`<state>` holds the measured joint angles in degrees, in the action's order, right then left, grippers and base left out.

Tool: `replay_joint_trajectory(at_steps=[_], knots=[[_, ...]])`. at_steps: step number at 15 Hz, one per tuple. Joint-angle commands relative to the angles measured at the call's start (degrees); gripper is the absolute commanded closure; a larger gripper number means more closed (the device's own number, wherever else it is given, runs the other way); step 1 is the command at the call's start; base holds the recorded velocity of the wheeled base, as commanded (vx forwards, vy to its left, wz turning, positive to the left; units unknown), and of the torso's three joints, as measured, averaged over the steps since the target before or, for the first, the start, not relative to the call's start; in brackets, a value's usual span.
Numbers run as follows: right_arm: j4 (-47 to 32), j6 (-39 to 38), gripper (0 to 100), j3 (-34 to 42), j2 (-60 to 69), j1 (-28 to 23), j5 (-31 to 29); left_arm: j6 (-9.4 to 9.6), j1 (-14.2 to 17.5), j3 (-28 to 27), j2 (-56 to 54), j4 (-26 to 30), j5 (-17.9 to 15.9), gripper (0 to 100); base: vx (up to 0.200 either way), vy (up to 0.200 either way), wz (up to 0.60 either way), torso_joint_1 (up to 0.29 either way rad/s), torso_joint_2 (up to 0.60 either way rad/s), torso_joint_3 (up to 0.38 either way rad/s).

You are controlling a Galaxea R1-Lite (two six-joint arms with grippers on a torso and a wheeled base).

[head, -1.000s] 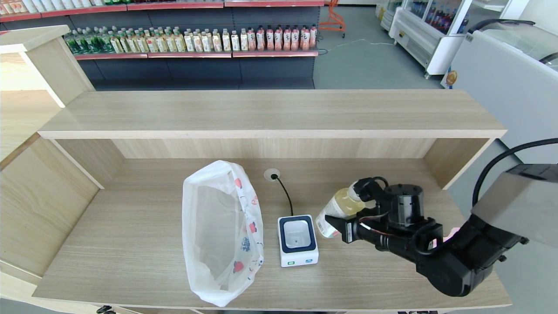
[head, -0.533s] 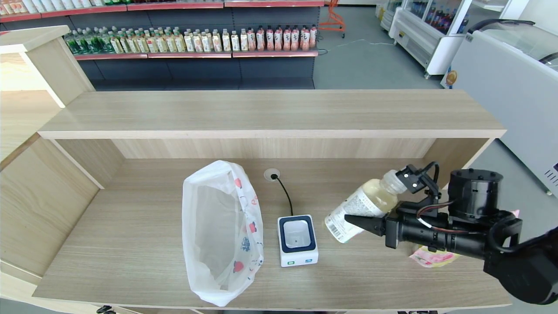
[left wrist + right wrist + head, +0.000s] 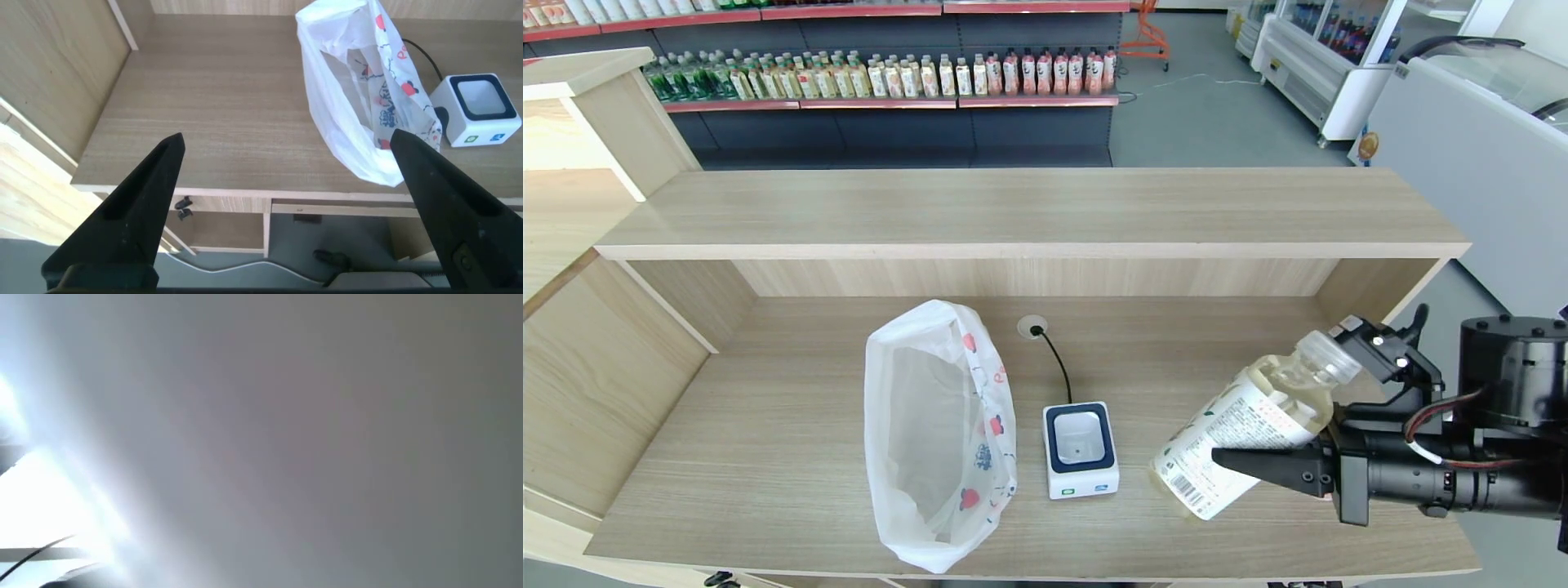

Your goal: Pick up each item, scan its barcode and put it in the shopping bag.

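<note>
The step now is the scan. The left end effector is open wide and holds nothing. It seems to hang near the front left corner of the counter. The scanner sits near the front edge, about in the middle. Its window faces up, and its cable runs toward the back.

The bottle is up in the air over the right end of the counter, apart from the scanner. It is tilted, with its bottom toward the scanner and its neck toward the back right corner. The right end effector is closed on the bottle, with one finger in front of it and one behind.

I think the bottle is picked up but not scanned yet. The barcode is near the bottom of the bottle and seems to face up. So the next move needs to bring the bottle left, over the scanner. It also needs to turn the bottle so the barcode looks down at the window.

The shopping bag stands just left of the scanner, near the front edge. It is thin and white with small red pictures. Its mouth is open and I can see nothing inside. The bottle has a pale yellow drink in it, which fills most of it.
</note>
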<state>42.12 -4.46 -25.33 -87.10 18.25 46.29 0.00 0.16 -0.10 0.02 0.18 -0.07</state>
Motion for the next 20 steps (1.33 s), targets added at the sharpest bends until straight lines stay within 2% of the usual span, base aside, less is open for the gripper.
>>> replay_joint_trajectory(at_steps=[1,6,12,20], knots=[[-1.43,-0.11,100,0.11,4.13,0.12,1.7,0.0,0.02,0.01,-0.02,-0.01,-0.01,0,0.0,0.0,0.0,0.0,0.0,0.0],[-0.99,0.59,100,-0.07,4.22,0.91,5.92,0.0,0.02,0.01,-0.02,-0.01,-0.01,0,0.0,0.0,0.0,0.0,0.0,0.0],[-1.07,4.64,100,0.46,2.46,4.07,6.62,0.0,0.02,0.01,-0.02,-0.01,-0.01,0,0.0,0.0,0.0,0.0,0.0,0.0],[-0.99,4.9,100,0.28,0.88,5.57,6.71,0.0,0.02,0.01,-0.02,-0.01,0.07,0,0.0,0.0,0.0,0.0,0.0,0.0]])
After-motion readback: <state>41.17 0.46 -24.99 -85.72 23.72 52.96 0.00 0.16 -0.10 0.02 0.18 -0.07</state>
